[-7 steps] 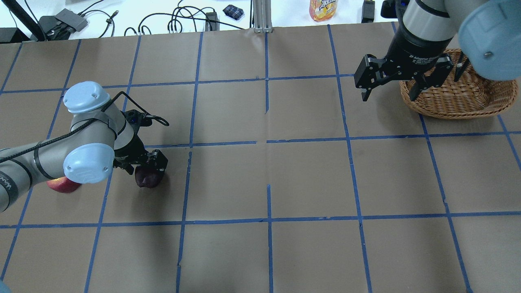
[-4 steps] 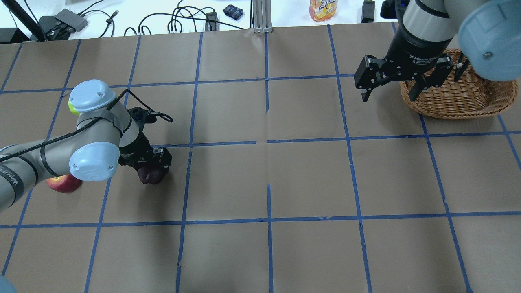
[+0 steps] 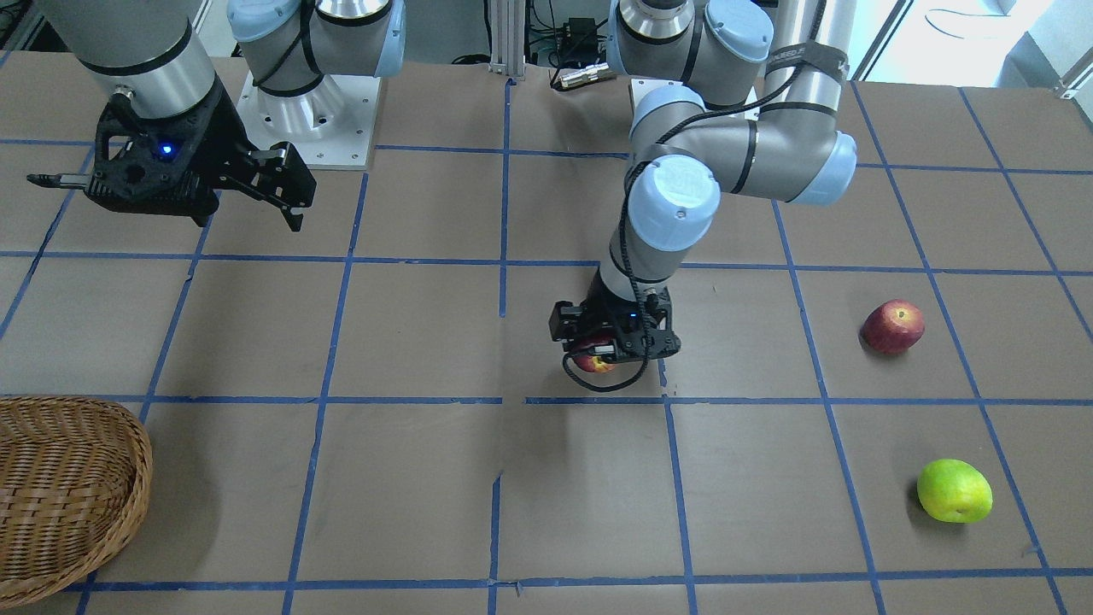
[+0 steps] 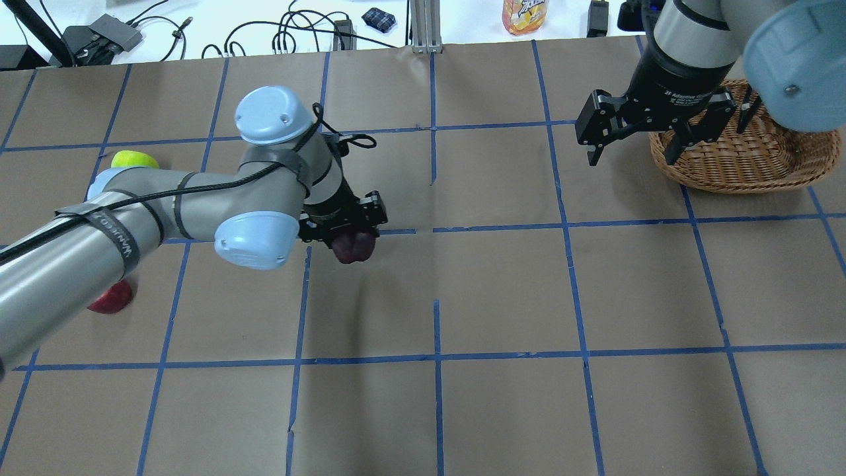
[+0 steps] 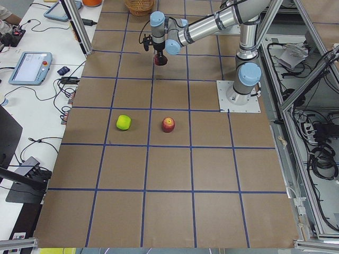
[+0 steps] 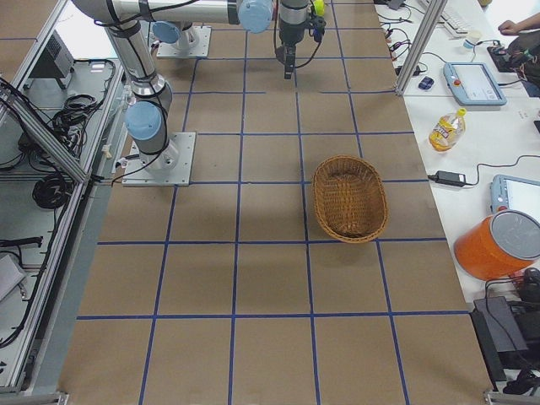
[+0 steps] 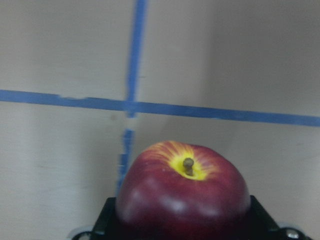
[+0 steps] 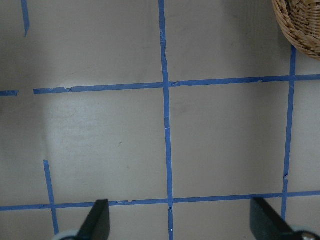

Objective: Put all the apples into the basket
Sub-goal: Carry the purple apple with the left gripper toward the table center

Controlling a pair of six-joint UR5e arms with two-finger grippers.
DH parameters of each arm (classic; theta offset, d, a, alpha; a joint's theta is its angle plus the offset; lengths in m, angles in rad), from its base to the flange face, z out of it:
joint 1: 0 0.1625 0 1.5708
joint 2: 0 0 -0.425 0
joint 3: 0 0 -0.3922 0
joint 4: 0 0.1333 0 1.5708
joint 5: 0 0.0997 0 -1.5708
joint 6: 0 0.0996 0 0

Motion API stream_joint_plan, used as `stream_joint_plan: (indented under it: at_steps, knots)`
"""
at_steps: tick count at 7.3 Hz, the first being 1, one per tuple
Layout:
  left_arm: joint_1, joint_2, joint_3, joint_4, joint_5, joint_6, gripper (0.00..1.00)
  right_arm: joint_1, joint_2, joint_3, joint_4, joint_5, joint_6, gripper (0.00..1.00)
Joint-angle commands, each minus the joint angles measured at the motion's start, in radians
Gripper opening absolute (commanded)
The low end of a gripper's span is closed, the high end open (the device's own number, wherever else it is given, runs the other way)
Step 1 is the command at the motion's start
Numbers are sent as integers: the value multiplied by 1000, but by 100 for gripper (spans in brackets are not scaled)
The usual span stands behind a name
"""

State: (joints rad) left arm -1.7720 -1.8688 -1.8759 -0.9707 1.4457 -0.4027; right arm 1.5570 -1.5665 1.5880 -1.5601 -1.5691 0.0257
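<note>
Apple (image 4: 353, 247), maroon, clamped in L claw (image 4: 345, 233).

Brown table (image 4: 502, 291) gridded with blue tape (image 4: 370, 361) (cables (image 4: 285, 41) on the white bench (image 4: 469, 20) beyond).

The table (image 4: 502, 291) is brown paper under a grid of blue tape, and the basket (image 4: 747, 158) at two o'clock in the overhead view is tan-brown woven wicker. The dark maroon apple (image 7: 184, 195) has a yellow, streaked patch at its stem; in the front-facing view the red apple (image 3: 892, 326) at three o'clock is brighter and the yellow-green apple (image 3: 955, 490) at four o'clock is plain. The left arm (image 4: 198, 205) and right arm (image 4: 694, 33) are silver-grey with pale blue caps; the left gripper (image 3: 608, 342) and right gripper (image 4: 631, 155) are black.
</note>
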Motion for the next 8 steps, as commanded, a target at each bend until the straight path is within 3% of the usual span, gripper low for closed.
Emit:
stream_joint_plan:
  at_steps: [1, 3, 4, 5, 8]
  knots:
    - [-127, -99, 96, 26, -53, -160, 14, 0, 0, 3, 0, 0, -1, 100]
    - [-141, -147, 112, 55, -50, -162, 16, 0, 0, 4, 0, -2, -1, 100]
    - [-141, -153, 112, 65, -50, -160, 77, 0, 2, 4, 2, -2, -4, 100]
    - [-141, -142, 113, 94, -48, -154, 100, 0, 2, 4, 2, -2, -4, 100]
    - [-100, -61, 193, 17, -28, -22, 100, 0, 3, 4, 2, -2, -3, 100]
